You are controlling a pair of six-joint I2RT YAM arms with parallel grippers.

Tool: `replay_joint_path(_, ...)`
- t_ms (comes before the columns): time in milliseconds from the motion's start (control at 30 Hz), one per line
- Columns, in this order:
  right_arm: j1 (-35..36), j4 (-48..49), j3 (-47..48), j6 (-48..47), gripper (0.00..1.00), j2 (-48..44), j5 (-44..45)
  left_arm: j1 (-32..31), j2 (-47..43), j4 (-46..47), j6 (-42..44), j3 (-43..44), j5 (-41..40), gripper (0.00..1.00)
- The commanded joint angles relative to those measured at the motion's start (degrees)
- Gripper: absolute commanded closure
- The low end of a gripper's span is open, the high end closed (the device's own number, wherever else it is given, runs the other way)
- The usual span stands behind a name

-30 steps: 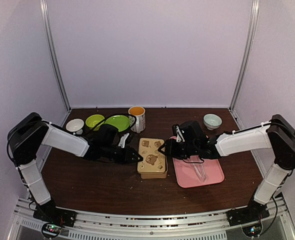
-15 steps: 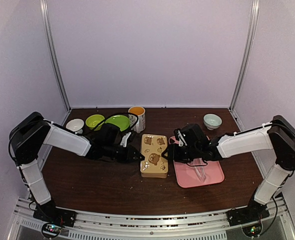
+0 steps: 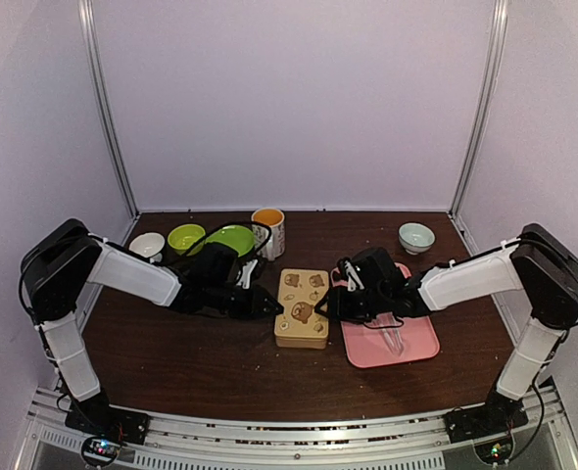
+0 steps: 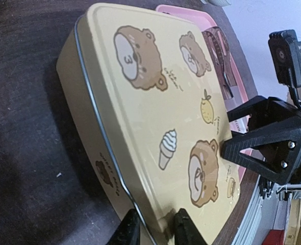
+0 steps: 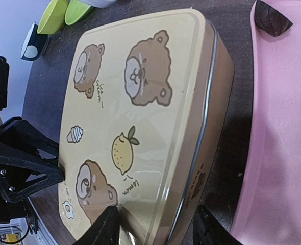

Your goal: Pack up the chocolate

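The tan bear-printed tin (image 3: 302,308) stands mid-table with its lid on. My left gripper (image 3: 270,305) is at the tin's left side; in its wrist view the gripper (image 4: 158,232) pinches the lid's rim (image 4: 115,168). My right gripper (image 3: 331,302) is at the tin's right side; its fingers (image 5: 107,227) stand apart, one over the lid (image 5: 135,102), one outside the wall. One dark brown chocolate lump (image 5: 272,18) lies on the pink tray (image 5: 288,127). Other chocolates are not visible.
The pink tray (image 3: 416,343) lies right of the tin with metal tongs (image 3: 393,338) on it. At the back stand a white bowl (image 3: 147,245), a green bowl (image 3: 184,237), a green plate (image 3: 230,238), an orange-filled mug (image 3: 268,231) and a pale bowl (image 3: 416,236).
The tin has shifted and turned slightly between the two grippers. Both grippers have stayed pressed close at its left and right sides.
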Motion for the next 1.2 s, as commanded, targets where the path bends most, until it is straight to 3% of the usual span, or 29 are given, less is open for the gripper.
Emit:
replay_joint_path(0, -1.5, 1.8, 1.0, 0.3, 0.51, 1.8, -0.9, 0.2, 1.2, -2.2, 0.9, 1.2, -4.8, 0.74)
replay_joint_path(500, -5.8, -0.4, 5.3, -3.9, 0.47, 4.4, -2.8, 1.1, 2.9, -5.0, 1.6, 4.9, -8.9, 0.66)
replay_joint_path(567, -6.4, -0.6, 5.1, -5.3, 0.40, 3.2, -3.0, 1.3, 2.9, -5.1, 1.9, 5.1, -8.8, 0.65)
replay_joint_path(633, -6.9, -1.0, 5.2, -7.3, 0.18, 2.0, -2.9, 1.5, 3.0, -5.5, 2.3, 5.4, -8.8, 0.65)
replay_joint_path(700, -7.8, -1.4, 5.7, -9.6, 0.11, 1.3, -3.0, 1.6, 3.1, -5.9, 2.6, 5.8, -8.6, 0.65)
replay_joint_path(1167, -12.4, -9.6, 24.3, -28.5, 0.18, 10.4, -14.7, 1.6, 4.1, -9.9, 5.1, 8.9, -7.4, 0.65)
